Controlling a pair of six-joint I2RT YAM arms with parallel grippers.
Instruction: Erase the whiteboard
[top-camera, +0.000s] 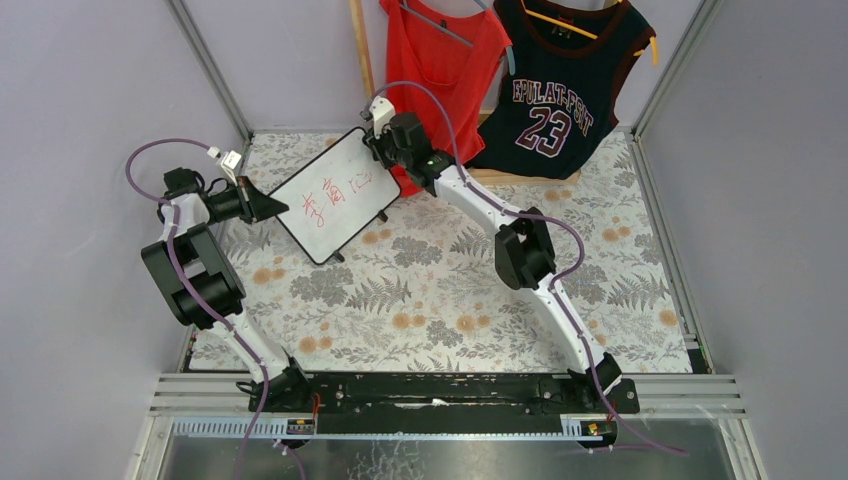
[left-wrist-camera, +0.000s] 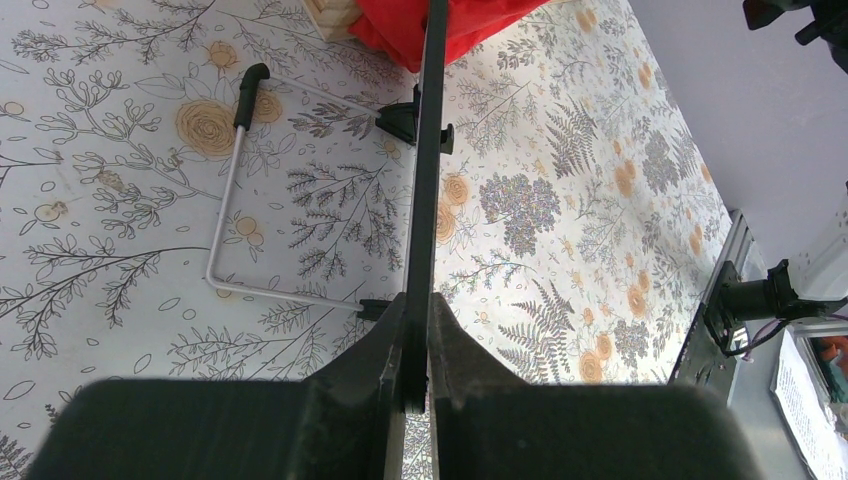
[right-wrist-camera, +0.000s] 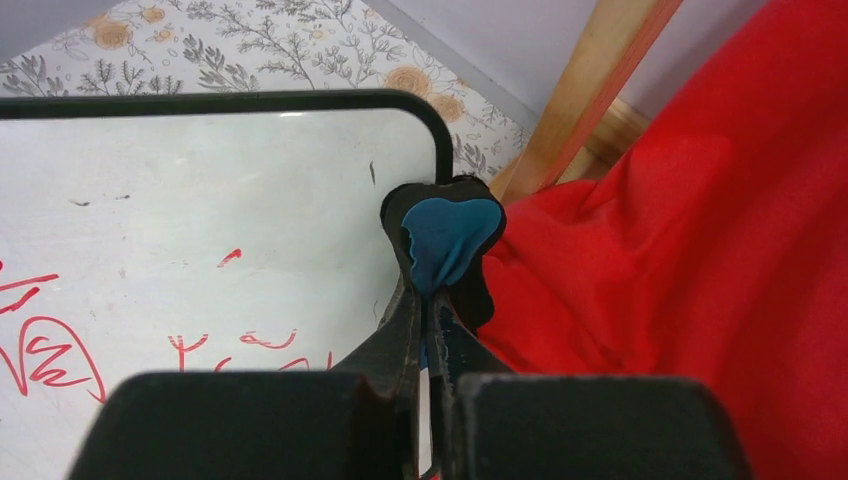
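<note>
The whiteboard (top-camera: 335, 195) is a white board with a thin black frame, tilted up at the back left and bearing red handwritten characters. My left gripper (top-camera: 278, 208) is shut on the board's left edge, which shows edge-on as a black strip (left-wrist-camera: 428, 150) between its jaws. My right gripper (top-camera: 378, 140) is at the board's far right corner, shut on the small blue eraser (right-wrist-camera: 447, 240). The eraser sits beside the board's rounded corner (right-wrist-camera: 430, 115), above the red writing (right-wrist-camera: 50, 350).
A red shirt (top-camera: 440, 60) and a dark jersey numbered 23 (top-camera: 560, 90) hang at the back, just behind my right gripper. A wooden post (right-wrist-camera: 590, 90) stands by the shirt. The board's wire stand (left-wrist-camera: 235, 190) rests on the floral tablecloth (top-camera: 450, 290).
</note>
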